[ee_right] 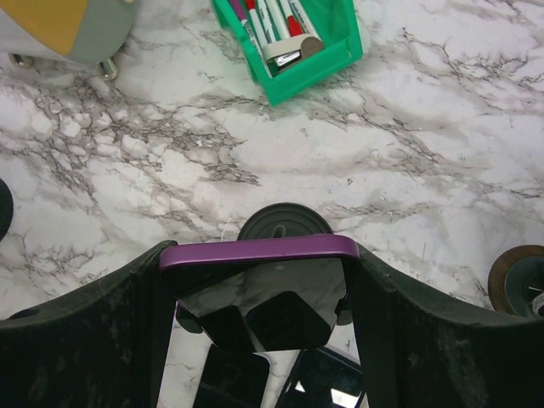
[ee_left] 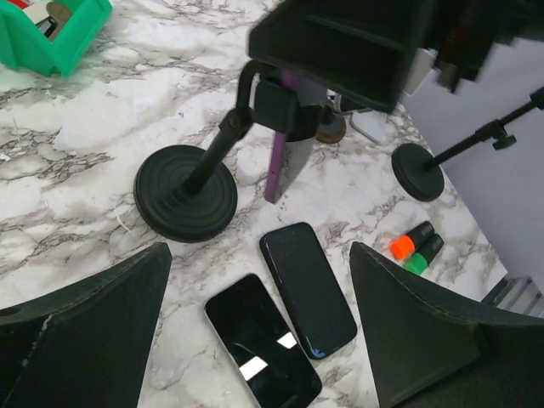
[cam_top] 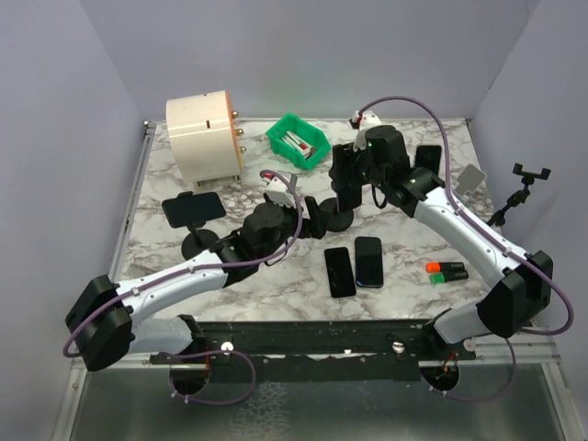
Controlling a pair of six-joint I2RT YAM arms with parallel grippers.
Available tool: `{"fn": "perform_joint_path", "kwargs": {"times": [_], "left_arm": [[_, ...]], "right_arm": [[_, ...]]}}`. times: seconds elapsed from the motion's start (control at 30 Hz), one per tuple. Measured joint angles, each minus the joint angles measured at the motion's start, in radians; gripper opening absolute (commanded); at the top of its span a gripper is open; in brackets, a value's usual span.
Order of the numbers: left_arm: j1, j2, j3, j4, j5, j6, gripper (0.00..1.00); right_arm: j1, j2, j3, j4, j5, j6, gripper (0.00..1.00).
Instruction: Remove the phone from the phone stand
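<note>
Right wrist view: phone (ee_right: 259, 293), purple case, sits tilted in the cradle of the phone stand (ee_right: 285, 223), top edge toward the camera. It is pinched by the right claw (ee_right: 259, 251), one finger against each side edge, both touching. The stand's round black base rests on the marble table (ee_right: 442, 153), showing just past the phone's top edge.

Left wrist view: the left claw (ee_left: 259, 251) is spread wide with nothing between its fingers, hovering over the table just in front of the stand's base and to its left. The phone shows edge-on here as a purple strip, up on the stand's angled stem.

Top external view, all placed from the phone stand:
- two loose phones (cam_top: 354, 266) lie flat, side by side, screens up, just in front of it
- highlighters (cam_top: 446, 271), one orange cap and one green cap, lie front-right, well apart from it
- green bin (cam_top: 298, 141) holding markers sits behind it, slightly left
- second stand (cam_top: 193, 209) carrying a black phone is well to its left
- pale drum (cam_top: 202, 138) is behind-left, past the second stand
- clamp tripod (cam_top: 519, 193) is far right, at the table's edge
</note>
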Motion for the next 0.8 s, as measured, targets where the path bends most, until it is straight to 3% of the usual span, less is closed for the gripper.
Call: {"fn": "perform_joint_path", "kwargs": {"times": [0.17,0.43,0.8], "left_arm": [[0.092,0.095,0.0,0.092,0.092,-0.069,0.82],[0.116,0.208,0.0,0.277,0.192,-0.105,0.78],[0.153,0.286,0.0,0.471,0.26,-0.098,0.57]], "right_arm": [[-0.001,-0.021,-0.02,0.003,0.003,0.026,0.37],[-0.001,-0.039,-0.034,0.0,0.002,0.06,0.35],[-0.001,-0.056,-0.048,-0.002,0.002,0.072,0.34]]}}
